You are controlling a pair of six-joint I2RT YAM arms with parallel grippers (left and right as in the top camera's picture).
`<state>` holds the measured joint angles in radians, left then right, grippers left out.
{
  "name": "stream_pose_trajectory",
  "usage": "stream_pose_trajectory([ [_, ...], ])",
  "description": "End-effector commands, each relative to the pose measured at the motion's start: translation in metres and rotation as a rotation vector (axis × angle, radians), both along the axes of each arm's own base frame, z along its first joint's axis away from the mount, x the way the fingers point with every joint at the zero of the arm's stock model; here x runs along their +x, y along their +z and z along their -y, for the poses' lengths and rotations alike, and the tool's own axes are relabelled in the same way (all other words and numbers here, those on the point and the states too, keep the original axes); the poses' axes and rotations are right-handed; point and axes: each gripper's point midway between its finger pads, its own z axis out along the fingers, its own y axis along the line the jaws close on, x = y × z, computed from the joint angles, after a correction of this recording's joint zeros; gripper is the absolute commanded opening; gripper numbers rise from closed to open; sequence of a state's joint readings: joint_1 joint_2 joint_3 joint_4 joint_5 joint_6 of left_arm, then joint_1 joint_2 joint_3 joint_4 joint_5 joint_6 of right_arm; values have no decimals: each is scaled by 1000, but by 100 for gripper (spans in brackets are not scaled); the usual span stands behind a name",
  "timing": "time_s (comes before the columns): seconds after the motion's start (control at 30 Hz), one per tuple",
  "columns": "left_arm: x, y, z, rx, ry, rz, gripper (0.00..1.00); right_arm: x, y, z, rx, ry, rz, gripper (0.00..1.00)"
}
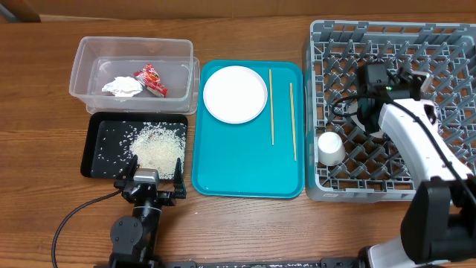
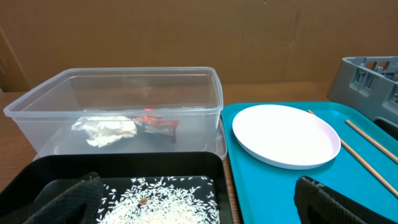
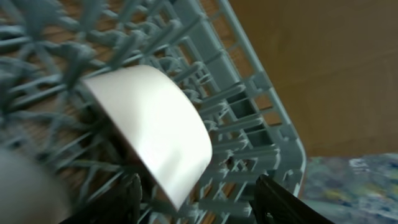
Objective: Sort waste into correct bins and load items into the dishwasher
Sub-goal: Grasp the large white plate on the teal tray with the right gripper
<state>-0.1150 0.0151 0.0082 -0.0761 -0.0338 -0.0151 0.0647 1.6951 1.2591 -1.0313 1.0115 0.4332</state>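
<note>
Wood table [image 1: 245,223], brown board wall behind. Far L: clear tub [image 1: 82,67] w/ crumpled white napkin [image 1: 123,86] and red wrapper [image 1: 151,79] side by side on its floor, touching or nearly so. Just robot-side of tub: black tray [image 1: 97,167], rice [image 1: 158,145] heaped toward its R part, loose grains scattered over the rest. L gripper [image 1: 150,181] hangs at tray's near edge, fingers spread wide, nothing betw them.

Centre: teal tray [image 1: 238,171]. White plate [image 1: 235,93] in its far-L part. Two chopsticks [image 1: 271,104] lie apart along its R side, roughly parallel, clear of plate.

R: grey rack [image 1: 446,45]. White cup [image 1: 330,147] sits on the grid near rack's L wall, toward robot side. R arm reaches over rack. R gripper [image 3: 199,202] well R of cup, above a white bowl mid-rack, fingers well apart, bowl's rim near them w/ a gap on one side, so no grip that I can see. Wrist view blurred; can't tell if cup is upright or tipped.
</note>
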Motion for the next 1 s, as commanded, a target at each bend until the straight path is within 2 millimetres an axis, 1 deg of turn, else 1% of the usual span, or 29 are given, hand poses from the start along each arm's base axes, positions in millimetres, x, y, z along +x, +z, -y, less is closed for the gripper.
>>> stream_pose_trajectory([
  [0.0,0,1,0,7,-1,8,100,22,45,-51,230,128,177,61],
  [0.1,0,1,0,7,-1,8,100,24,60,-112,494,271,177,60],
  [0.13,0,1,0,7,-1,9,100,22,64,-137,595,324,167,59],
  [0.17,0,1,0,7,-1,8,100,19,68,-162,697,379,152,59],
  [0.2,0,1,0,7,-1,8,100,15,71,-193,818,445,129,59],
  [0.23,0,1,0,7,-1,8,100,11,72,-216,906,493,111,59],
  [0.27,0,1,0,7,-1,8,100,5,73,-246,1022,559,84,59],
  [0.3,0,1,0,7,-1,8,100,0,74,-269,1103,607,58,59],
  [0.37,0,1,0,7,-1,8,100,-7,72,-303,1200,679,20,59],
  [0.4,0,1,0,7,-1,8,100,-8,68,-315,1218,692,10,59],
  [0.5,0,1,0,7,-1,8,100,1,49,-340,1222,659,24,59],
  [0.57,0,1,0,7,-1,8,100,12,32,-353,1209,621,44,60],
  [0.63,0,1,0,7,-1,8,100,25,11,-362,1175,596,55,59],
  [0.7,0,1,0,7,-1,8,100,41,-15,-367,1138,559,64,59],
  [0.73,0,1,0,7,-1,8,100,46,-25,-368,1133,545,64,59],
  [0.8,0,1,0,7,-1,8,100,58,-48,-373,1127,503,71,56],
  [0.9,0,1,0,7,-1,8,100,69,-75,-378,1125,467,75,54],
  [0.97,0,1,0,7,-1,8,100,73,-94,-378,1115,430,72,54],
])
